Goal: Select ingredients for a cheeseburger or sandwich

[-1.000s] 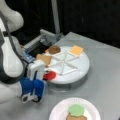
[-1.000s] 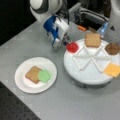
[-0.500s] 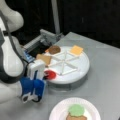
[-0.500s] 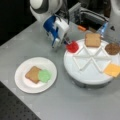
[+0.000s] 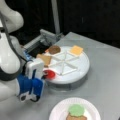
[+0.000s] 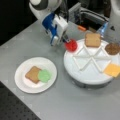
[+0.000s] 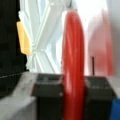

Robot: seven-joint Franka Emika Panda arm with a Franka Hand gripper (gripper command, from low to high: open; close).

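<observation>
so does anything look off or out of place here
Only the red disc: it is pinched in the gripper at the tray rim, not lying loose like the other pieces. On the plate, the green disc overlaps the toast off-centre. Nothing is spilled or damaged.

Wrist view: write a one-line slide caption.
Gripper shut on the red disc, seen edge-on beside the white segmented tray.

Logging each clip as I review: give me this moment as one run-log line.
end effector: shut on red disc | location: tray edge | plate: toast, green disc | tray: toast, patty, cheese
</observation>
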